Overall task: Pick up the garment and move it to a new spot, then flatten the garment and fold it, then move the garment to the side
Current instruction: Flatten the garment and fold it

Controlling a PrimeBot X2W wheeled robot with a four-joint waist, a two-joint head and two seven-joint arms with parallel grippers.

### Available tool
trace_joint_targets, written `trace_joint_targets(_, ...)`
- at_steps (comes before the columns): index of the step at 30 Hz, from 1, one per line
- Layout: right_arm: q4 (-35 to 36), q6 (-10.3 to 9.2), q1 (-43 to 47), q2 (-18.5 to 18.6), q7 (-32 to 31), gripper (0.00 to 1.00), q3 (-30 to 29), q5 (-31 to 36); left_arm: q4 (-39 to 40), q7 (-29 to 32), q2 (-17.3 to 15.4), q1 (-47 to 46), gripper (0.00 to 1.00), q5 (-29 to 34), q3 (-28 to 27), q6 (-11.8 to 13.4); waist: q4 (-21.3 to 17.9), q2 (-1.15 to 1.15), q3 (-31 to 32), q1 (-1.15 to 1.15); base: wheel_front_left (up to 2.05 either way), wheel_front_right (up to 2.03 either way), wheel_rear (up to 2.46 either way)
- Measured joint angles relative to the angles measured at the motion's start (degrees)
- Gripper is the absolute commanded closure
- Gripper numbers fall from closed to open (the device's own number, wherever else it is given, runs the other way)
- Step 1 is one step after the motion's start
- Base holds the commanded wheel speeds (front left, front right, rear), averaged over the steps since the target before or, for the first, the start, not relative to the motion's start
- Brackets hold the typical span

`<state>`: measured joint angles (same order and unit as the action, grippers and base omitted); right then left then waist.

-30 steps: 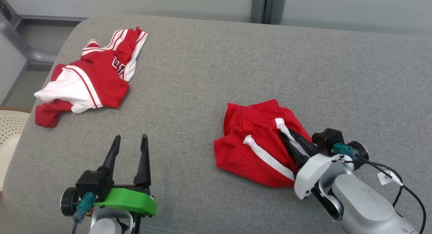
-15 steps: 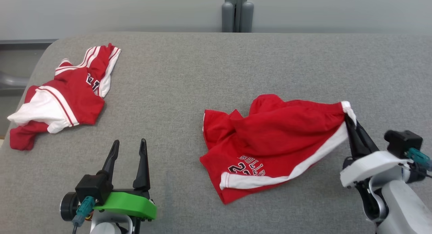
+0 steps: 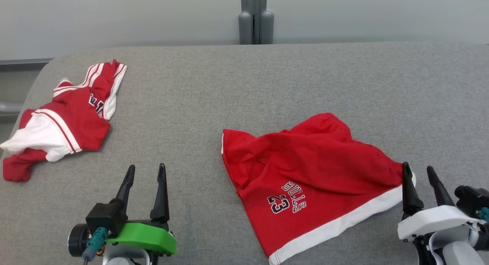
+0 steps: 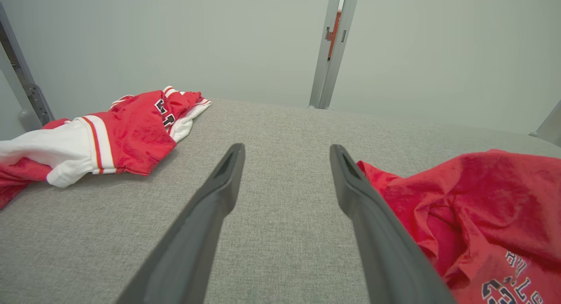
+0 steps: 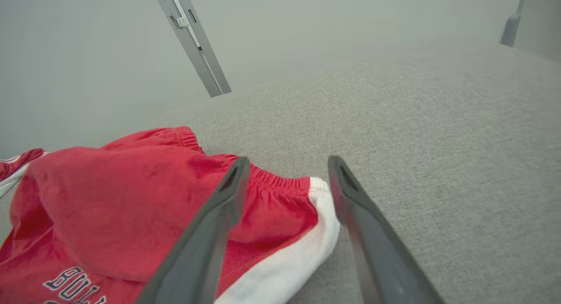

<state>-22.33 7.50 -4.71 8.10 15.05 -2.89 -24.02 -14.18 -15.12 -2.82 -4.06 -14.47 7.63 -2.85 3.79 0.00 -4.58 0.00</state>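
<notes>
— Where are the red basketball shorts with the white hem band (image 3: pixel 305 173) lying?
— Spread on the grey fabric-covered table (image 3: pixel 229 85), right of centre, with the print facing up.
— And the right gripper (image 3: pixel 417 166)?
— Its jaws are standing apart at the shorts' white corner, clamping nothing.
— The left gripper (image 3: pixel 147 166)?
— Hovering with its jaws apart, holding nothing.

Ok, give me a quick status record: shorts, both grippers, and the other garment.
shorts: on the table, print side up, mostly spread, rumpled toward the far edge
right gripper: open, fingers at the shorts' white-trimmed corner, not clamped
left gripper: open, empty, apart from the shorts
jersey: crumpled at the table's far left
fold: not yet done
</notes>
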Motion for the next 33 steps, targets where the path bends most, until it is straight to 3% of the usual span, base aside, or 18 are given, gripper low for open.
trace_joint_targets(5, 6.13, 0.00, 0.07, 0.04, 0.01, 0.00, -1.45, 2.75, 0.20, 0.00, 0.00, 0.38, 0.00, 0.53, -0.43, -0.18, -0.77, 0.00, 0.76, 0.00, 0.00, 0.00, 0.00)
trace_joint_targets(20, 21.87, 0.00, 8.03, -0.14, 0.00, 0.00, 1.72, 7.43, 0.67, 0.00, 0.00, 1.18, 0.00, 1.22, -1.49, -0.69, -1.31, 0.00, 1.66, 0.00, 0.00, 0.00, 0.00)
trace_joint_targets(28, 23.39, 0.00, 9.31, -1.02, 0.00, 0.00, 2.66, 8.71, 0.38, 0.00, 0.00, 1.53, 0.00, 1.58, -1.57, -1.20, -1.80, 0.00, 1.38, 0.00, 0.00, 0.00, 0.00)
trace_joint_targets(33, 22.93, 0.00, 8.76, -1.05, 0.00, 0.00, 3.63, 8.93, -1.80, 0.00, 0.00, 1.39, 0.00, 3.09, 2.97, -2.49, -2.43, 0.00, 0.85, 0.00, 0.00, 0.00, 0.00)
